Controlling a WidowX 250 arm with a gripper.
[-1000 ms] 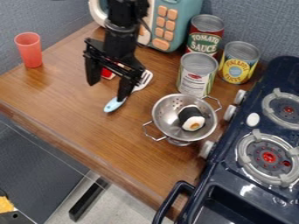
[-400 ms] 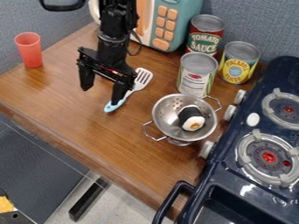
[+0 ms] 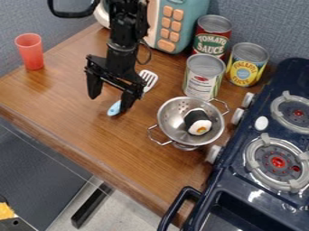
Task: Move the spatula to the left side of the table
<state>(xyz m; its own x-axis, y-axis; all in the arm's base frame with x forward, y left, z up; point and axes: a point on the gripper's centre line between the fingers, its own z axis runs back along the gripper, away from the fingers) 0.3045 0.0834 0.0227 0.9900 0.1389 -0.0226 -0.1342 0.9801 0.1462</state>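
My black gripper hangs over the left-middle part of the wooden table, its two fingers spread wide apart with the spatula's handle end seen between them. The spatula lies on the table under and just right of the gripper, with its white slotted head toward the upper right and its light blue handle end toward the lower left. The finger on the right in the view is in front of part of the handle, hiding its middle. Whether that finger touches the handle, I cannot tell.
A red cup stands at the far left. To the right are a metal colander holding a toy food piece, several cans and a dark blue stove. A teal toy microwave is behind the arm.
Since the middle frame, the gripper has shifted slightly right and down in the view, after an earlier shift left. The spatula has not visibly moved.
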